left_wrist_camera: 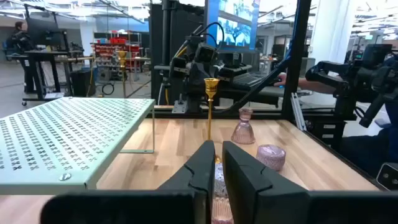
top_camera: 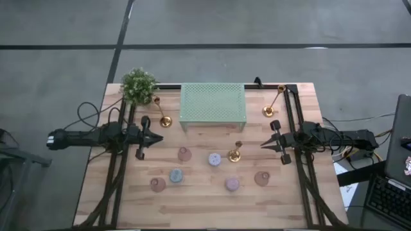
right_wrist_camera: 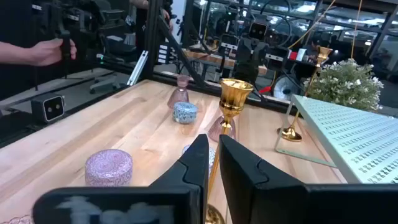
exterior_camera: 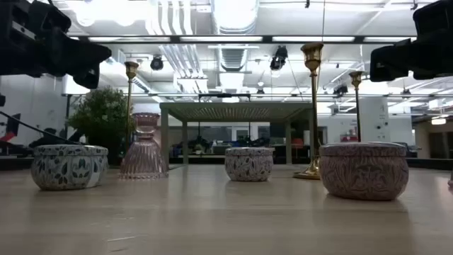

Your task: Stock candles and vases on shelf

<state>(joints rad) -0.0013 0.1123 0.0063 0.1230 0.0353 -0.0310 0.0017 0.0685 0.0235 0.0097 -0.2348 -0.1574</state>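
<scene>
On the near part of the bench (top_camera: pixel 205 205) stood the unstocked goods, loosely grouped and apart from one another: the blue-grey candle (top_camera: pixel 175 176), the lavender candle (top_camera: pixel 232 185), a third patterned candle (top_camera: pixel 214 159), and three pink vases (top_camera: pixel 184 154), (top_camera: pixel 157 185) and (top_camera: pixel 261 178). A brass candlestick (top_camera: pixel 235 153) stood just beside the third candle.

At mid-bench, the left hand (top_camera: pixel 146 136) hung above the surface on its own side, its fingers (left_wrist_camera: pixel 205 171) drawn nearly together and gripping nothing. The right hand (top_camera: pixel 275 144) waited opposite, likewise nearly closed and empty.

Beyond them, the shelf (top_camera: pixel 213 102) stood at the far centre, its mesh top bare; nothing had been stocked. Two more candlesticks (top_camera: pixel 164 119) and (top_camera: pixel 270 109) flanked it, and a potted plant (top_camera: pixel 139 85) stood at the far left corner.

Risks, as judged: the tall candlesticks would tip readily if an arm swept past them, the central one most of all, being just beside a candle. The narrow-necked vases could topple or slip under an off-centre grip. A candle lifted too low might strike the shelf edge.

No open container was in use. Whether the vases held anything could not be determined.
</scene>
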